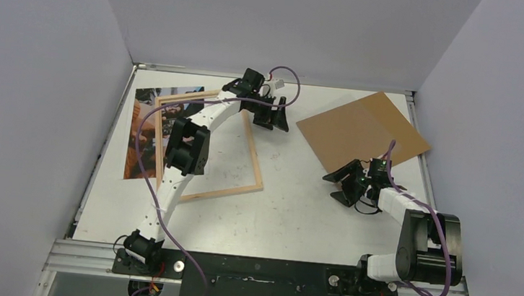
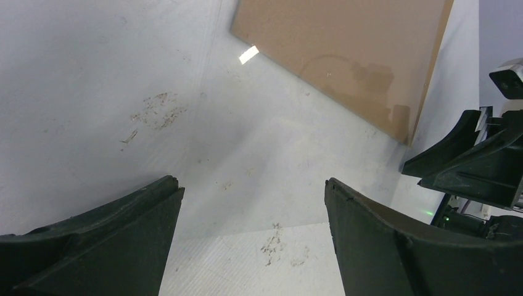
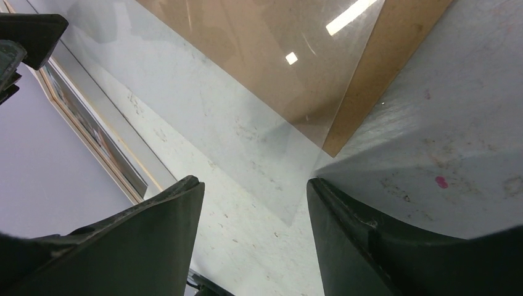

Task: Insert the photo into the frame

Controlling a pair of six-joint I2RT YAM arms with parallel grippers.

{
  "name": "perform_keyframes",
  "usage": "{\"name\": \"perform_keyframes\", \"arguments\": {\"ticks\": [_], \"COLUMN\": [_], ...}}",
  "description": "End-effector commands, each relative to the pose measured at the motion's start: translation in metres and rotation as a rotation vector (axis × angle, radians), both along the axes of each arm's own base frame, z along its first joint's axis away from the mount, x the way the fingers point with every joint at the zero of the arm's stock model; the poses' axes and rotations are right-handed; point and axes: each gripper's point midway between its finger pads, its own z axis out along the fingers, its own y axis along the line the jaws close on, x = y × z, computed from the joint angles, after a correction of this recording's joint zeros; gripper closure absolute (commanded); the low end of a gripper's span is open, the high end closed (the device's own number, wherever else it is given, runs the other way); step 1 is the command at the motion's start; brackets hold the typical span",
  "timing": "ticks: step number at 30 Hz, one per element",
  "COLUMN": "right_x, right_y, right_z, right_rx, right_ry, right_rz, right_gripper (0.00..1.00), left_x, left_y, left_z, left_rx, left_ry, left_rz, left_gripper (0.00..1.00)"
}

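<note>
The frame [image 1: 255, 154] lies flat and skewed on the left half of the white table [image 1: 296, 216], wood side up. Its far left corner covers part of the photo [image 1: 142, 144], which rests picture side up and sticks out past the frame's left and far rails, close to the table's left edge. The left arm reaches across the frame to the far middle of the table. There the left gripper [image 1: 274, 114] hangs just beyond the frame's far right corner, jaws spread wide with nothing between them. A brown board [image 1: 362, 129] sits at an angle in the far right corner, one corner close to the right rim. What appears to be a clear sheet [image 3: 234, 135] overlaps the board's near edge and extends onto bare tabletop, its outline faint in both wrist views. The right gripper [image 1: 342, 187] hovers near the board's near corner, jaws apart and holding nothing. Open tabletop runs between the frame and the board and along the near edge before both arm bases.
</note>
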Motion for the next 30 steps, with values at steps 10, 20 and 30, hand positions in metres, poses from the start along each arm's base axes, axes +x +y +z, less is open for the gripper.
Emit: {"name": "perform_keyframes", "arguments": {"ticks": [10,20,30], "right_x": [-0.001,-0.002,0.0], "right_y": [-0.006,-0.024,-0.033], "right_z": [0.009,-0.012,-0.023], "right_rx": [-0.072,-0.179,-0.23], "right_ry": [-0.012,0.025,0.045], "right_rz": [0.042,-0.01,-0.027], "right_gripper": [0.37,0.4,0.4], "left_x": [0.013,0.028,0.038], "left_y": [-0.001,-0.002,-0.03], "left_z": [0.031,0.01,0.01], "left_rx": [-0.006,0.065,-0.081], "left_ry": [-0.068,-0.156,-0.207], "left_rz": [0.042,0.106,0.074], "left_gripper": [0.16,0.16,0.15]}}
